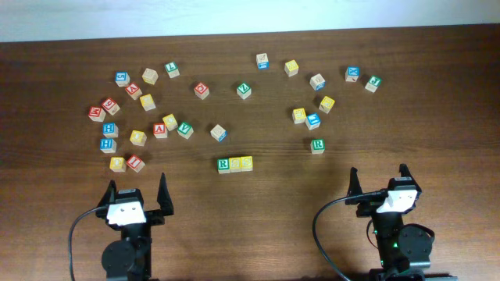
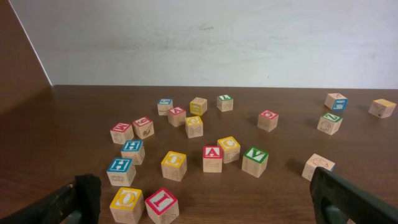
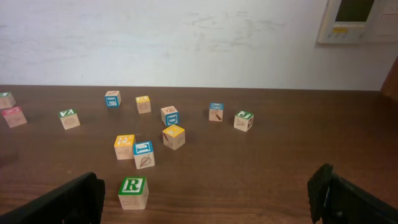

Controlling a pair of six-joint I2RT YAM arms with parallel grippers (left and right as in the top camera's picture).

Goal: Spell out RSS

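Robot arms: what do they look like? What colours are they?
The left gripper and right gripper each have a white block behind two black, pointy fingers. The rest of each arm is black and roundish. A black cable loops out beside each one, and a small green light glows on the right arm.

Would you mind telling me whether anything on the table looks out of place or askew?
Nothing really stands out. The RSS row sits together, only faintly slanted. A second green R cube lies loose to its right, which is a spare rather than a fault.
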